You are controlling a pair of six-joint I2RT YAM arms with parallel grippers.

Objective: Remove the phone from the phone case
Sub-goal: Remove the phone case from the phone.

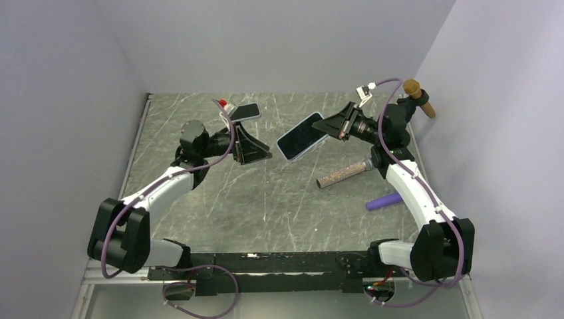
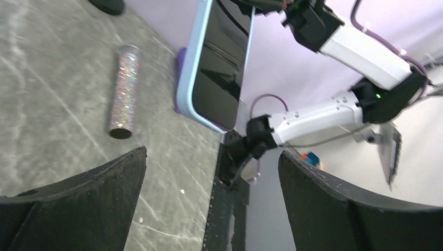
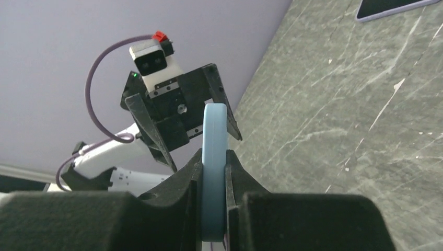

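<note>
Right gripper (image 3: 213,178): pressed together on one end of the light-blue rubbery phone case (image 2: 183,102), one pad on the front and one on the back.
Left gripper (image 2: 211,157): spread wide and holding nothing, facing the case's free end.
Where it is: the case hangs in the air, tilted, above the table and beyond the glitter-covered tube (image 1: 342,174), well apart from it.
Phone: the dark glossy phone (image 2: 222,57) looks seated inside the blue rim, so you should judge it as not yet out.
Handling: expect a light, stiff slab with slippery, breakable glass, and a soft rim that flexes and peels.
Where to hold: take the rim at a free corner, away from the right pads, and roll it back off the glass.
Caution: those pads clamp phone and case together.
Also there: a dark flat slab with a lilac edge (image 1: 246,111) lies far from the tube; it looks like a second phone.
</note>
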